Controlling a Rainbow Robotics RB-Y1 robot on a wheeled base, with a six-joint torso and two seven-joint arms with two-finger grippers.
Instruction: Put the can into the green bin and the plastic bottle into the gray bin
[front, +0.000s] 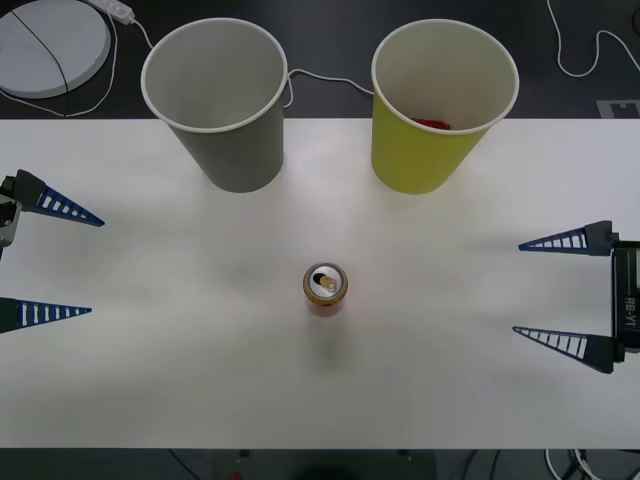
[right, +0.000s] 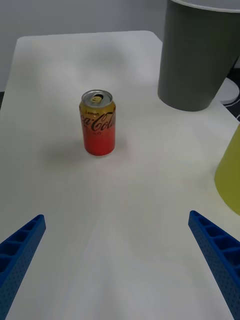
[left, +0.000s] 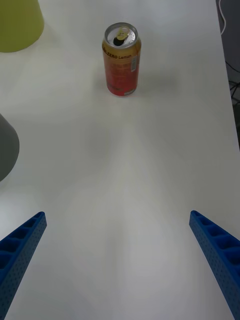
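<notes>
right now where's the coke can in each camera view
Front view: the can stands upright mid-table, nearer the robot than both bins.
Right wrist view: the can stands ahead of the open right gripper, script side showing.
Left wrist view: the can stands ahead of the open left gripper.
Shared landmark: the green bin, at an edge of each wrist view.

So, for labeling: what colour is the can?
Gold fading to red on the can, clearest in the right wrist view.

A glossy metal can (front: 325, 289) is seen on the matt white worktop (front: 150, 380); beyond it, paper-like bins
</notes>
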